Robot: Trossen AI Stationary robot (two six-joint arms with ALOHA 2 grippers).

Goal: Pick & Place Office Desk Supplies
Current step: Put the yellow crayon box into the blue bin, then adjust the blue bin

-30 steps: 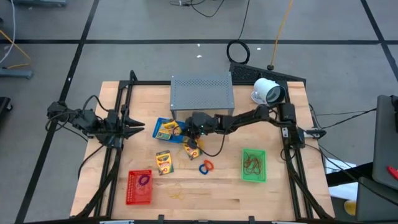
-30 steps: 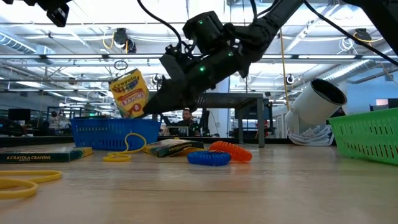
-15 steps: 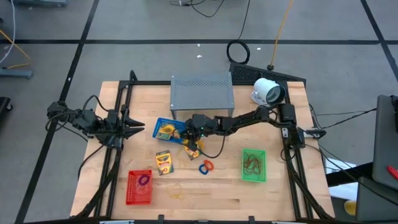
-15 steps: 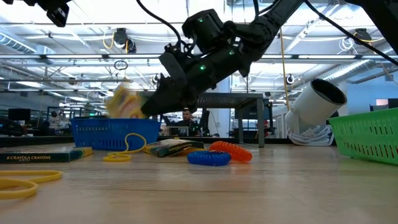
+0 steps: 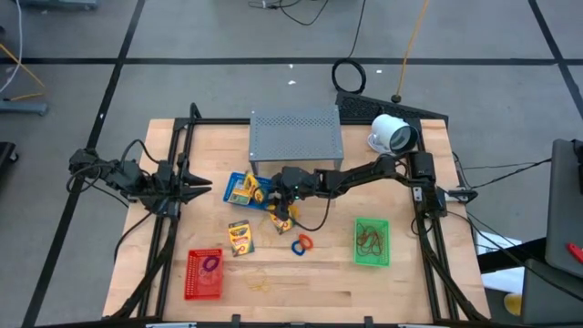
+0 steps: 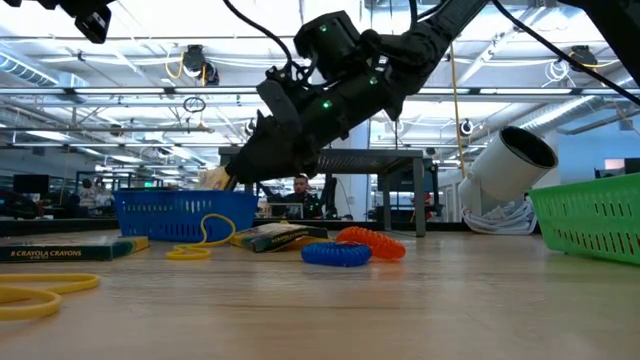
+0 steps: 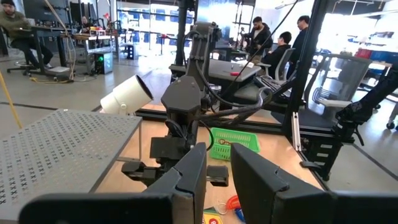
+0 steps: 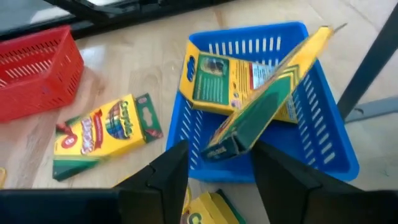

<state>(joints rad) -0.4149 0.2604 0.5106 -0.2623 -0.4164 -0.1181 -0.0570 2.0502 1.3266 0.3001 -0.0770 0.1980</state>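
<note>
The blue basket (image 5: 244, 189) (image 8: 323, 143) stands on the table in front of the grey stand. It holds two yellow crayon packs. One (image 8: 230, 81) lies flat on the basket floor. The other (image 8: 267, 106) lies slanted on its edge across the first, one end up by the basket's rim (image 8: 323, 31); its top just peeks above the rim (image 6: 215, 178) in the low view. My right gripper (image 8: 219, 152) (image 5: 271, 191) hovers open just above the basket's right side, holding nothing. My left gripper (image 5: 196, 189) waits at the table's left edge, its fingers a narrow gap apart and empty.
A crayon pack (image 5: 240, 237) lies near the red basket (image 5: 204, 273), another (image 5: 281, 217) under my right arm. Blue and orange coiled bands (image 5: 301, 243) and a yellow band (image 5: 258, 282) lie mid-table. The green basket (image 5: 371, 241) is at right, the grey stand (image 5: 296, 135) and white device (image 5: 392, 135) behind.
My right gripper has opened and let go of the yellow crayon pack it held upright above the blue basket. The pack has tipped over and fallen into the basket, onto the pack lying there.
</note>
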